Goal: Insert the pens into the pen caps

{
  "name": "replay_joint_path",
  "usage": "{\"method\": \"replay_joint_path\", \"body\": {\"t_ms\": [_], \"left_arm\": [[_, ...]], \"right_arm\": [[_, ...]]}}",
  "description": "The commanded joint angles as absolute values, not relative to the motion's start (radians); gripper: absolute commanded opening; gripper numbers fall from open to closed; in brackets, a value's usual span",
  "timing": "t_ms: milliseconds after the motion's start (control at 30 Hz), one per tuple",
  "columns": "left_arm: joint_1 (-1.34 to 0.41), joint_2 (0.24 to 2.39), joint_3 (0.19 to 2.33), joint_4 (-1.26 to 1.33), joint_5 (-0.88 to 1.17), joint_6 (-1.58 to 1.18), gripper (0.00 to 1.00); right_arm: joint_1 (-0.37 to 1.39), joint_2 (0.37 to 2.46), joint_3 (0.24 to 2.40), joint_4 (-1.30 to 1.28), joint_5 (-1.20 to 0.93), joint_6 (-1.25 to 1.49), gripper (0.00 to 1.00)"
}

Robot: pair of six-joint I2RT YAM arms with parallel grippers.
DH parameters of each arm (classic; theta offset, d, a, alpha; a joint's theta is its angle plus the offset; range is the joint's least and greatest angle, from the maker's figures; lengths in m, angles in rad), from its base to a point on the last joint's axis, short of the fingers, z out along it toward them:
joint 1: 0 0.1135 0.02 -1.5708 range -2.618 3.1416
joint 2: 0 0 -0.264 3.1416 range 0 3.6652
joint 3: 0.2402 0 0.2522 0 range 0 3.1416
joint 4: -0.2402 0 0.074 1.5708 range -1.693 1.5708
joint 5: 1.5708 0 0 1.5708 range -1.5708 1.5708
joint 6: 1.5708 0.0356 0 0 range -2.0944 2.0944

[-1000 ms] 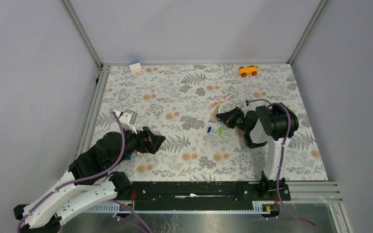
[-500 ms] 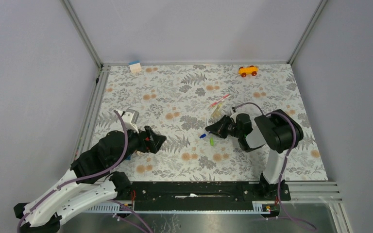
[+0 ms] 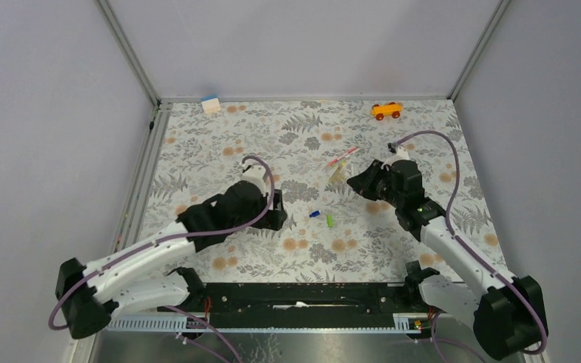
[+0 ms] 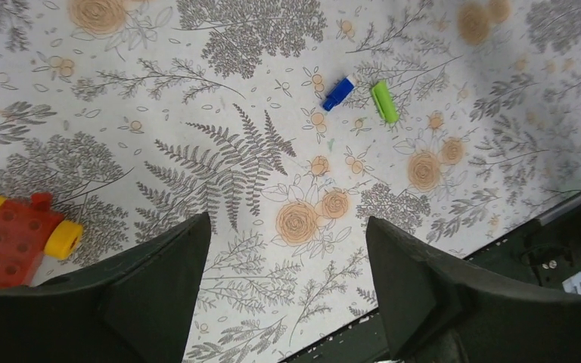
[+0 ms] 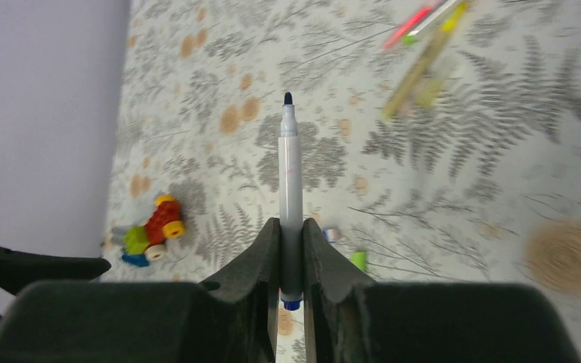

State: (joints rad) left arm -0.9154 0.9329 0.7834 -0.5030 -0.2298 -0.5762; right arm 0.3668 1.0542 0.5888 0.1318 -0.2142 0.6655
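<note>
Right end effector (image 5: pixel 290 227) is clamped narrow on the white pen (image 5: pixel 290 166) near its rear, dark blue nib pointing forward, apparently held off the table (image 3: pixel 197 144). Near it, the blue cap (image 4: pixel 339 93) and green cap (image 4: pixel 384 101) lie flat and loose, just beside each other. Left end effector (image 4: pixel 286 223) hovers near them, spread wide and empty. The pink-red pen (image 3: pixel 342 159) and yellow pen (image 3: pixel 336 173) lie farther back. My worry: with so much pen overhanging the grip, the nib may wander and miss a small mouth, and an unheld cap would likely skid away when pushed. The green neighbour could be nudged or chosen by mistake. No brand or writing is readable on anything.
</note>
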Motion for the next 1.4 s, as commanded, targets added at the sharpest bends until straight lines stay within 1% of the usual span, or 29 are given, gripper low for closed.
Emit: {"method": "replay_joint_path", "body": {"t_ms": [0,100,233,333,433,633,800,1000,1067,1100,1300,1367], "left_arm": [[-0.919,1.079,0.868,-0.373,-0.185,-0.555,0.80],[-0.918,1.178,0.894,-0.325,-0.164,-0.539,0.80],[-0.918,1.326,0.949,-0.278,-0.138,-0.506,0.78],[-0.919,1.437,1.008,-0.273,-0.116,-0.471,0.76],[-0.918,1.543,1.079,-0.287,-0.091,-0.434,0.70],[-0.918,1.722,1.210,-0.336,-0.071,-0.393,0.65],[-0.919,1.796,1.257,-0.345,-0.048,-0.381,0.59],[-0.919,1.848,1.263,-0.359,-0.040,-0.369,0.55],[-0.918,1.867,1.271,-0.358,-0.041,-0.362,0.47],[-0.919,1.878,1.280,-0.366,-0.043,-0.357,0.45],[-0.918,1.933,1.325,-0.405,-0.041,-0.344,0.43],[-0.919,1.940,1.322,-0.407,-0.037,-0.347,0.39]], "right_arm": [[0.374,0.943,0.632,-0.178,0.069,0.579,0.00],[0.373,0.887,0.638,-0.235,0.178,0.557,0.00],[0.373,0.826,0.623,-0.247,0.241,0.533,0.00],[0.373,0.788,0.608,-0.236,0.243,0.514,0.00],[0.373,0.750,0.597,-0.222,0.222,0.493,0.00],[0.373,0.700,0.571,-0.220,0.194,0.461,0.00],[0.373,0.679,0.554,-0.219,0.142,0.433,0.00],[0.373,0.646,0.549,-0.215,0.088,0.449,0.00],[0.372,0.638,0.549,-0.215,0.080,0.452,0.00],[0.373,0.636,0.549,-0.215,0.078,0.452,0.00],[0.373,0.632,0.546,-0.216,0.067,0.452,0.00],[0.373,0.634,0.547,-0.217,0.060,0.453,0.00]]}}
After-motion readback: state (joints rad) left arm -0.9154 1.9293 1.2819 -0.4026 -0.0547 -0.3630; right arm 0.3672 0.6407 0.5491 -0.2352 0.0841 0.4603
